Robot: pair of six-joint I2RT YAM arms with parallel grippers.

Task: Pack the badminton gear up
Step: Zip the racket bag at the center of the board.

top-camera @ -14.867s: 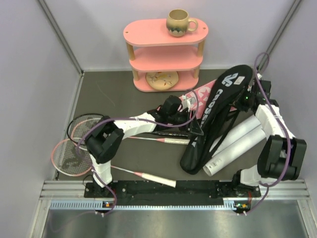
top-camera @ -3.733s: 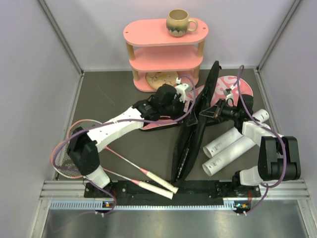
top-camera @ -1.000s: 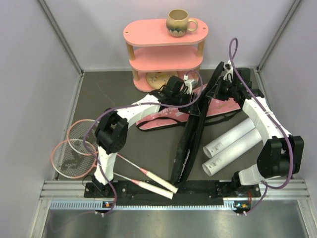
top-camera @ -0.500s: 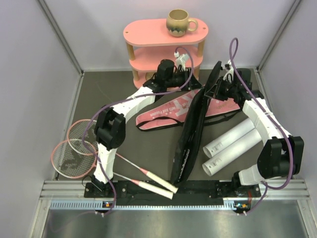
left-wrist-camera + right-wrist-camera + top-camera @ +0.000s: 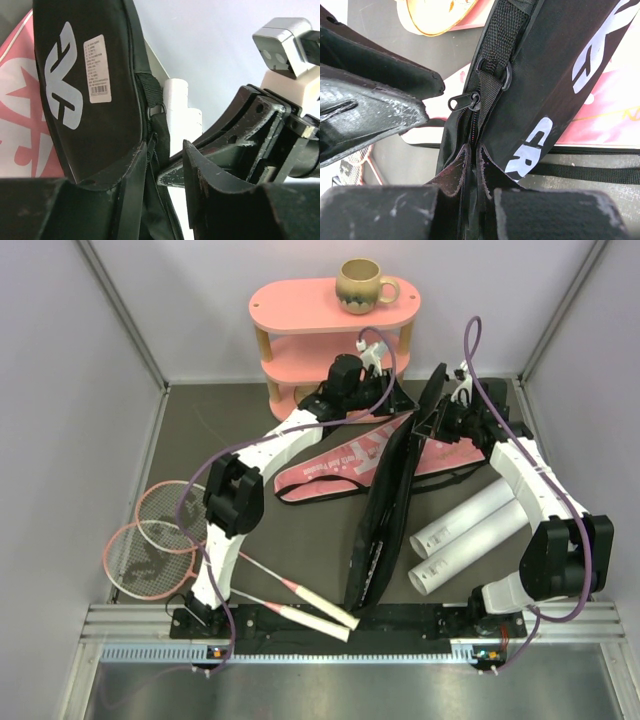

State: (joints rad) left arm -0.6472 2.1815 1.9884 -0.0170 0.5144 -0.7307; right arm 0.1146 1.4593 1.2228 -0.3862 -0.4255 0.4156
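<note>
The black bag stood on its long edge in the middle of the table. Its long axis ran from the near rail up and to the right, with the wide end at the far side near the pink shelf. The right gripper was pinched tight on its zipped seam, just below the zip pull. The left gripper reached that same far end with its jaws partly apart astride the seam; whether they gripped it could not be told. A pink bag lay flat behind it, and two white tubes lay just beside it on the right, near the wall. The rackets lay overlapping at the left edge, with bare table beyond them.
</note>
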